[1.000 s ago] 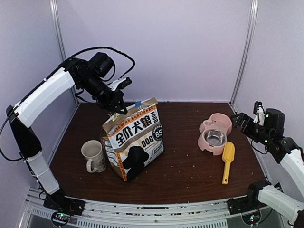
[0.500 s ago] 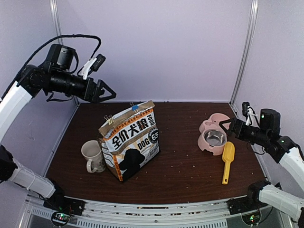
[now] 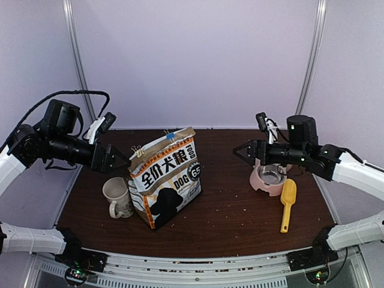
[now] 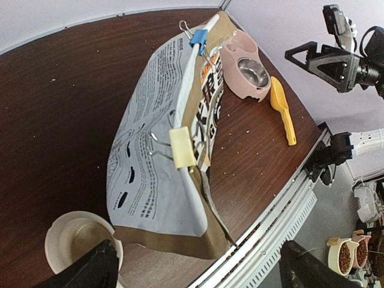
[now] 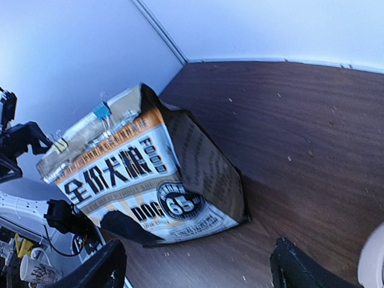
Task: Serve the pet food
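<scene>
The brown paper "DOG FOOD" bag (image 3: 165,177) stands left of centre, its folded top held by a blue clip (image 4: 198,37) and a cream clip (image 4: 182,147). The pet food is hidden inside it. My left gripper (image 3: 120,162) hangs open just left of the bag's top, touching nothing; its wrist view looks down on the bag (image 4: 168,156) between the spread fingers of the left gripper (image 4: 198,273). My right gripper (image 3: 240,151) is open in the air above the pink bowl (image 3: 272,174), pointing at the bag (image 5: 144,174), with nothing in the right gripper (image 5: 198,270).
A cream mug (image 3: 118,197) stands against the bag's left side. A yellow scoop (image 3: 287,204) lies just right of the pink bowl with its steel insert. Pale crumbs dot the brown table (image 3: 234,222). Purple walls close in the back and sides.
The left gripper let go of the bag's top, opened and swung out left of the bag. The right arm swept in from the far right to above the bowl.
</scene>
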`<action>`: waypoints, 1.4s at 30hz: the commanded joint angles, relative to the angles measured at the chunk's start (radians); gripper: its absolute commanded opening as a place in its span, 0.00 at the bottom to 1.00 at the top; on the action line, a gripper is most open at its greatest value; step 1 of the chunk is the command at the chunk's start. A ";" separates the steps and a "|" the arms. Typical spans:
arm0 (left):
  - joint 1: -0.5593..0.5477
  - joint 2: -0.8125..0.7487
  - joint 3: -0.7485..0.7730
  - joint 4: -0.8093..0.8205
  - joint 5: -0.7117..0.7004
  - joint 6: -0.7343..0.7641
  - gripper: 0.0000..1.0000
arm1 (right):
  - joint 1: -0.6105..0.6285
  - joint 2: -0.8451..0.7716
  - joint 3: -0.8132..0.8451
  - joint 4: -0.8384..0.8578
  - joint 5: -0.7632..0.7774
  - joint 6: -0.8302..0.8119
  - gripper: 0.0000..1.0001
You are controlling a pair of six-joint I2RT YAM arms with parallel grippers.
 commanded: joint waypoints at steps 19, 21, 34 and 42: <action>-0.004 0.021 -0.078 0.114 0.045 -0.024 0.57 | 0.095 0.674 0.595 0.254 -0.202 0.075 0.83; -0.005 0.019 -0.081 0.114 0.041 -0.024 0.49 | 0.094 0.706 0.617 0.284 -0.257 0.082 0.78; -0.005 0.025 -0.061 0.116 -0.033 0.011 0.00 | 0.092 0.621 0.442 0.515 -0.450 0.171 0.00; -0.004 0.120 0.023 0.137 0.054 0.163 0.00 | 0.137 0.278 0.186 0.267 -0.273 0.027 0.00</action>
